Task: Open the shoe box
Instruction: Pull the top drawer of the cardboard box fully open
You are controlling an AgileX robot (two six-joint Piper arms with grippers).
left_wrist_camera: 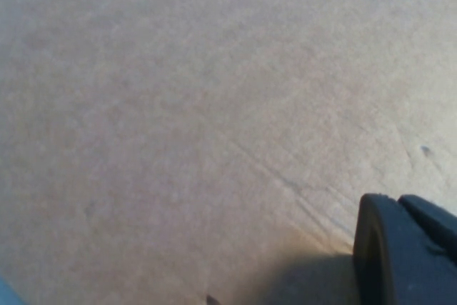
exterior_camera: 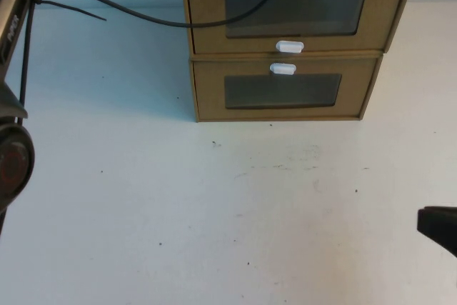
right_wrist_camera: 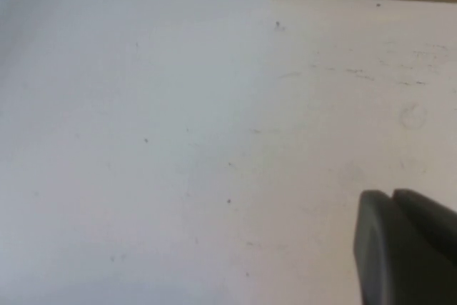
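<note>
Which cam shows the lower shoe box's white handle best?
High view: the lower handle shows whole on the lower shoe box front. Left wrist view: only plain cardboard by the left gripper. Right wrist view: just the box's bottom edge, right gripper over the table.

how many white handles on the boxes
2: one white plastic handle low on the upper brown cardboard box, one high on the lower box; left gripper over cardboard, right gripper over the white table.
</note>
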